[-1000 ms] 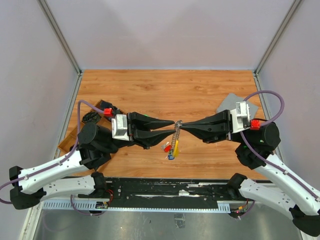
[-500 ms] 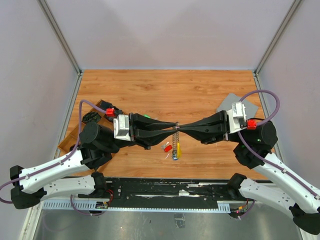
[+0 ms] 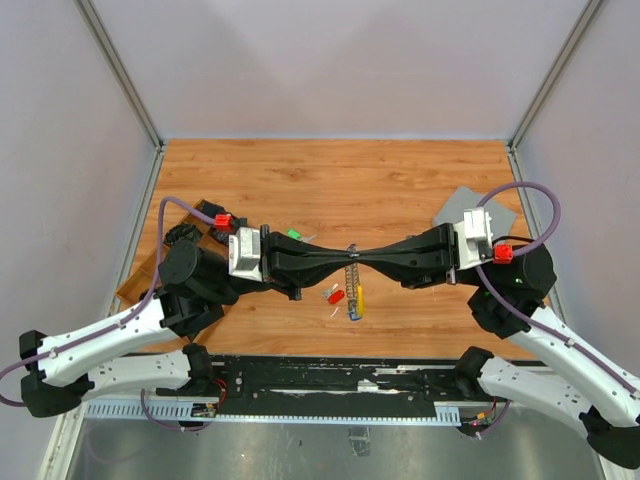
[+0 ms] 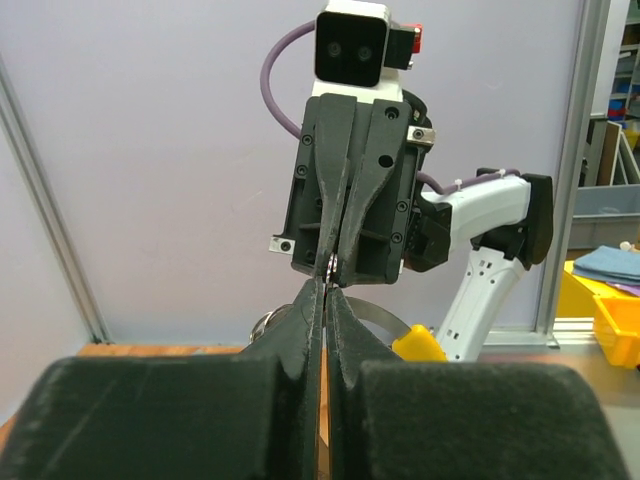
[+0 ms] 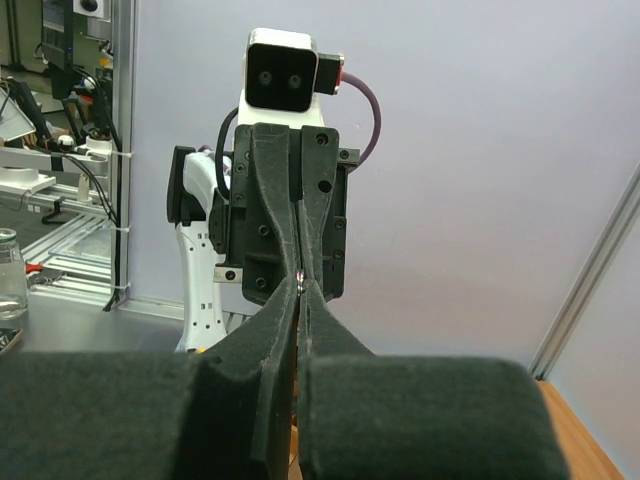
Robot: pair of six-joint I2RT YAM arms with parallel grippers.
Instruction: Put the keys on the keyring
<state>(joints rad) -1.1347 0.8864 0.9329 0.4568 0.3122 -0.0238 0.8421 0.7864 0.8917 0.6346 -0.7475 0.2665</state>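
Keyring (image 3: 351, 272) clamped at its far end by left tool (image 3: 344, 251) and right tool (image 3: 362, 251), both closed, tips meeting over surface (image 3: 330, 180). Yellow, blue keys (image 3: 358, 298) at its near end; red, green keys (image 3: 294, 235) apart, leftward.

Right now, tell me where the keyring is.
Top view, centre of the table: the keyring hangs where the left gripper and right gripper tips meet, its keys dangling toward the near edge.
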